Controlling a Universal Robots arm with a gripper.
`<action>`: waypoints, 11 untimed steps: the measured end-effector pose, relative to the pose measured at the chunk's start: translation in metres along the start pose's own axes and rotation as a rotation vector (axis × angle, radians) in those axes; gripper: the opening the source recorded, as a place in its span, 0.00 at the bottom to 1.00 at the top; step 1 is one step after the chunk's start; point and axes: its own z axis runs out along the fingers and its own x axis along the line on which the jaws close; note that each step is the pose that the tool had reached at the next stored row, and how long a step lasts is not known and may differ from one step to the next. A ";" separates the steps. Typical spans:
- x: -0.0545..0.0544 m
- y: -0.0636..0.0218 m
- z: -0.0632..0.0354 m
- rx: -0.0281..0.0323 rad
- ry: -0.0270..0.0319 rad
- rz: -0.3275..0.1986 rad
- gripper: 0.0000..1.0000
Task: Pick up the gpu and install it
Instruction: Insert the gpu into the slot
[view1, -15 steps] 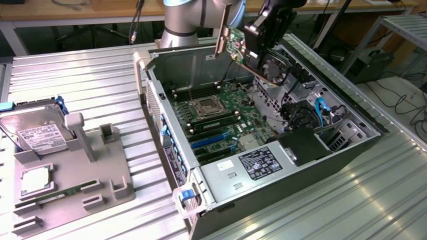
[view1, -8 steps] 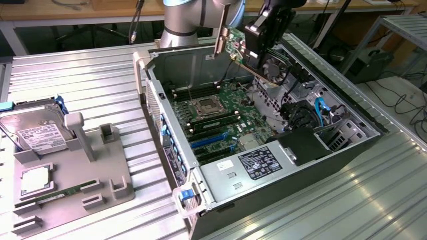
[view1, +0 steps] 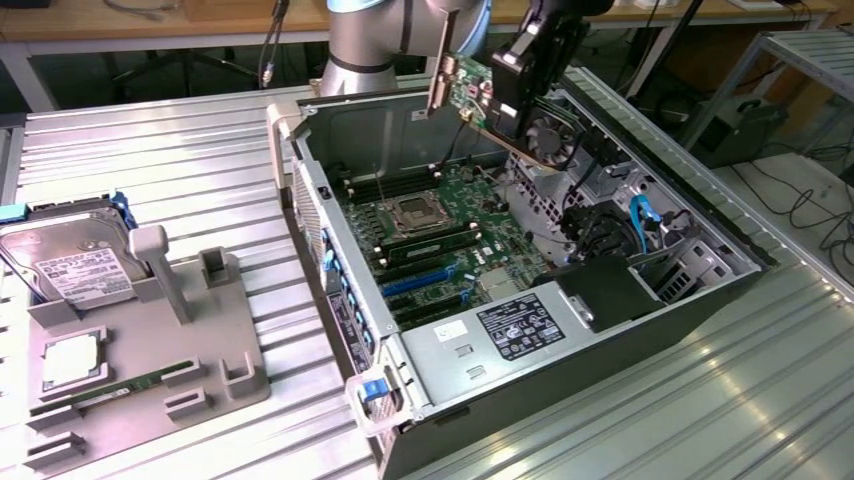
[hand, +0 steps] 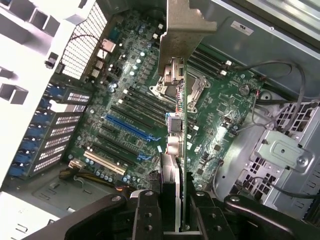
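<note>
- Right now the tool (view1: 523, 60) is clamped on the gpu (view1: 477, 95), holding it in the air above the open computer case (view1: 334, 150).
- In the exterior view the card hangs tilted. Its silver bracket (view1: 438, 72) is towards the exterior view's left, and its green face looks out over the case.
- In the wrist view the gpu (hand: 175, 75) is seen edge-on between the tool's (hand: 177, 217) black fingers (hand: 149, 215), one on each side of the board.
- Its bracket (hand: 184, 30) is at the far end from the fingers.
- Beneath the card lies the motherboard (hand: 130, 115), with the processor socket (hand: 195, 90) and a blue slot (hand: 127, 127) among black ones.
- The card is well clear of those slots and touches no part of the board.
- The case lies on its side on a ribbed metal tabletop (view1: 694, 400) with its side panel off. The motherboard (view1: 427, 235) faces up, and a labelled power supply (view1: 521, 325) sits at the near end.
- At the exterior view's left a grey holder (view1: 160, 350) stands on the tabletop, well apart from the case.
- A silver hard drive (view1: 74, 265) with a white label rests at the holder's far end.
</note>
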 end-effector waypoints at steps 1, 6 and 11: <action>0.000 0.0000 0.0000 -0.0001 0.0000 -0.004 0.27; 0.000 0.0000 0.0001 -0.0002 0.0003 -0.024 0.27; 0.000 0.0000 0.0002 -0.0004 0.0007 -0.048 0.27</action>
